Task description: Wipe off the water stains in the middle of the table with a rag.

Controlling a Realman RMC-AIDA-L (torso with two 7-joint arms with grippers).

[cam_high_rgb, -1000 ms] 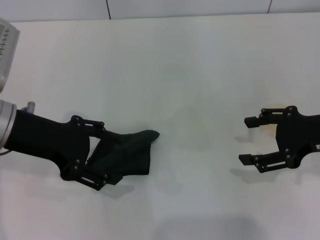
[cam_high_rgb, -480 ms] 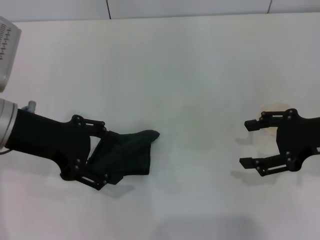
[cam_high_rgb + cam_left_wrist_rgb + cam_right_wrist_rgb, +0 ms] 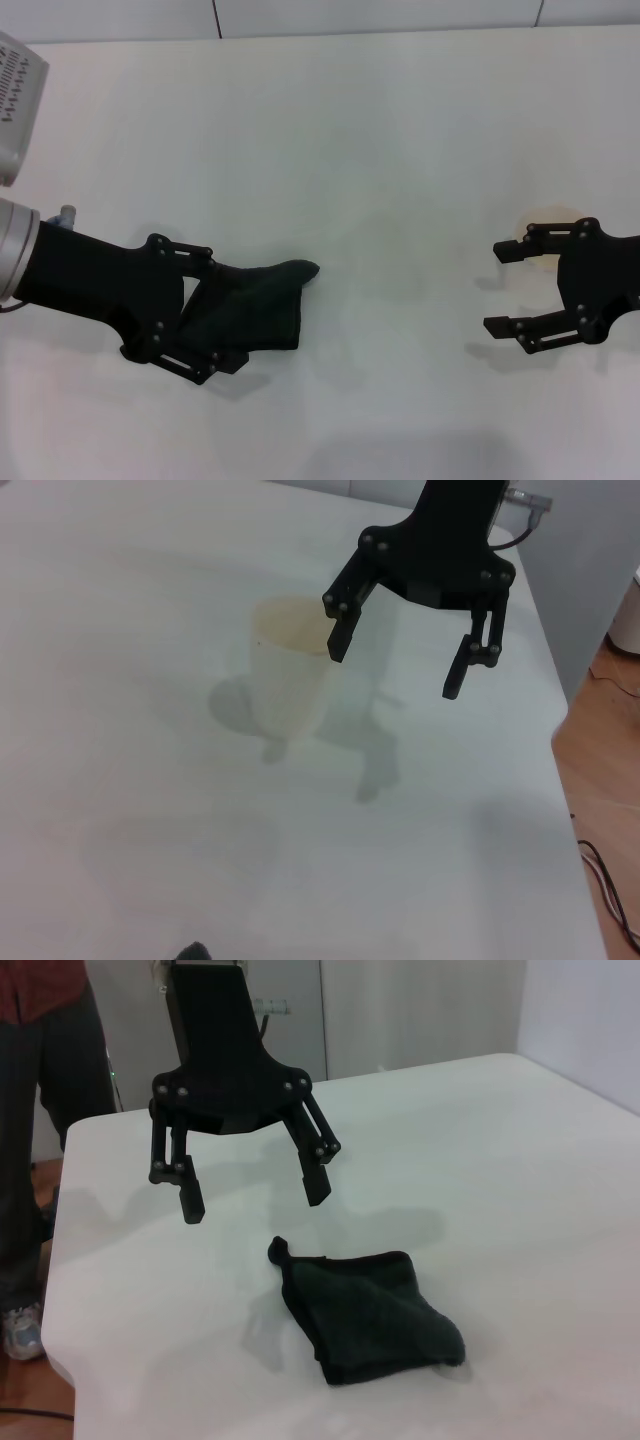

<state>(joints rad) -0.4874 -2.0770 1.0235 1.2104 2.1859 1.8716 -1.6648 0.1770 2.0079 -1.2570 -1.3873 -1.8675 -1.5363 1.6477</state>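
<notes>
Above the rag your left gripper hangs spread, empty; your right gripper, spread, flanks the paper cup.

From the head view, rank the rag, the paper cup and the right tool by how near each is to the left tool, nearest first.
1. The rag: directly under the open left tool, on the robot's left side of the table.
2. The right tool: open, across the table on the robot's right.
3. The paper cup: just beyond the right tool's far finger, mostly hidden; only slightly farther.
</notes>
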